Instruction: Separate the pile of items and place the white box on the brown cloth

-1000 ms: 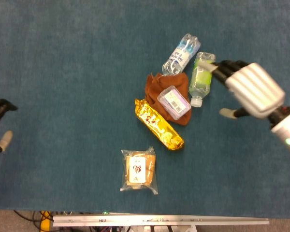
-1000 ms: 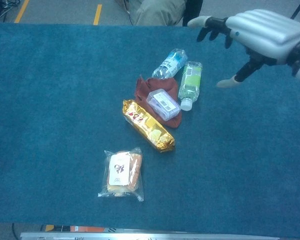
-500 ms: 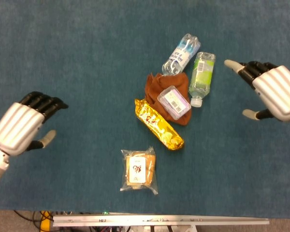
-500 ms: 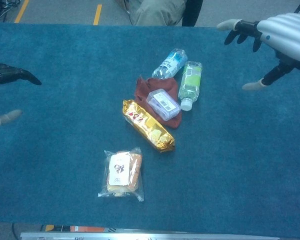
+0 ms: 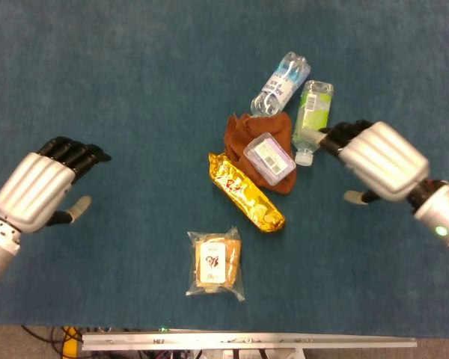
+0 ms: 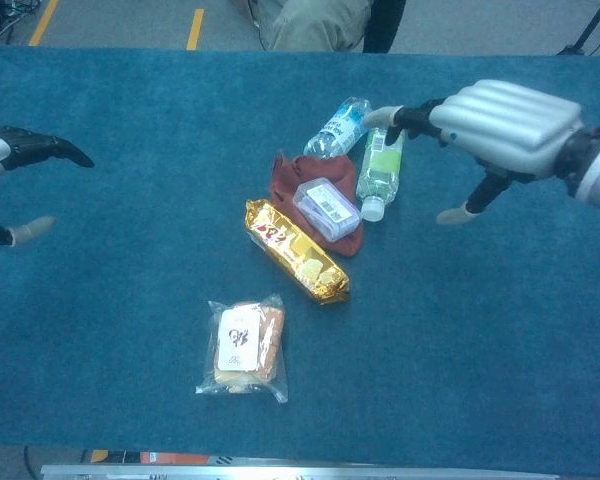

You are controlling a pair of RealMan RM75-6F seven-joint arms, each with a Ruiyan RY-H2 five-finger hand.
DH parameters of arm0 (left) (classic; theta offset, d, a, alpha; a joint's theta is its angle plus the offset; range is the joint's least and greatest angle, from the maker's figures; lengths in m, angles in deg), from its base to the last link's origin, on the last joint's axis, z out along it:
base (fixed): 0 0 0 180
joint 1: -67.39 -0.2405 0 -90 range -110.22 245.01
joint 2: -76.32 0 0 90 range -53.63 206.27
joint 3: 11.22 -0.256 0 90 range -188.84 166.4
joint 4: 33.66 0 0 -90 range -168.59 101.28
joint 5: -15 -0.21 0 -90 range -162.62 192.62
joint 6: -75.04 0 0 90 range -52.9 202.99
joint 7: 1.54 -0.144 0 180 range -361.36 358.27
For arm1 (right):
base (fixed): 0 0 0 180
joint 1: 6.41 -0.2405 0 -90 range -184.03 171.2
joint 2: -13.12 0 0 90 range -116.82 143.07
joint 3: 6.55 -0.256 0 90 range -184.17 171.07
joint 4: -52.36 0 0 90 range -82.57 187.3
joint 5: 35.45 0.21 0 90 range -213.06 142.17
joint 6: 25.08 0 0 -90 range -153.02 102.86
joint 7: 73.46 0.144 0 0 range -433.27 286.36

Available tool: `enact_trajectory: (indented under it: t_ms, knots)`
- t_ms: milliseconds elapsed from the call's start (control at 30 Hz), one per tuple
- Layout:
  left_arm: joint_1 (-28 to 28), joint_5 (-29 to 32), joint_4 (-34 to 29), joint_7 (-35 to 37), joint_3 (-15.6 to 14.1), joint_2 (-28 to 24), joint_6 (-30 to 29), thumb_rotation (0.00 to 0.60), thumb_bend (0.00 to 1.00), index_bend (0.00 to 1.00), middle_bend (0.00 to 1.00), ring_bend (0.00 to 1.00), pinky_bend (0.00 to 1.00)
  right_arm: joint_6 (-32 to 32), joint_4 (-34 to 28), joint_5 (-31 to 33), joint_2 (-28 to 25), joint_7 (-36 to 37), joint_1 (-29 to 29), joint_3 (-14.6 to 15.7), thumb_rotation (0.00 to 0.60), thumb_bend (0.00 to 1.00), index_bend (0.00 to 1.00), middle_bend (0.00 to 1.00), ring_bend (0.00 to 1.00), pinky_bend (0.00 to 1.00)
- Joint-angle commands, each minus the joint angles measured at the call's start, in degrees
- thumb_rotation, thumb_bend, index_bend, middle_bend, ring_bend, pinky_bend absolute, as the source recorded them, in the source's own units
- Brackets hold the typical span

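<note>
While our right hand (image 5: 378, 161) hovers with fingers spread, holding nothing, above the green bottle (image 5: 313, 117), the white box (image 5: 269, 154) lies on the brown cloth (image 5: 243, 132), just left of those fingertips (not touching them). Our left hand (image 5: 39, 191) floats well apart at the left, fingers spread and empty.

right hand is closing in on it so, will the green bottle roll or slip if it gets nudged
Probably rolls: the green bottle lies on its side on the blue table cover, and its body looks rounded. The clear plastic looks smooth, so the right hand may slip on it. It seems empty, so likely light for its size.
</note>
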Motion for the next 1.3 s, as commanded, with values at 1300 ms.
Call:
enact_trajectory:
  t_ms: [1300]
  knots:
    - [-12.0, 3.5, 0.1, 5.3, -4.3, -8.1, -13.0, 0.6, 0.35, 0.19, 0.21, 0.18, 0.17, 9.7, 20.6, 27.6, 24.9, -23.7, -19.7, -0.1, 0.6, 0.0, 0.0, 0.09, 0.1, 0.29]
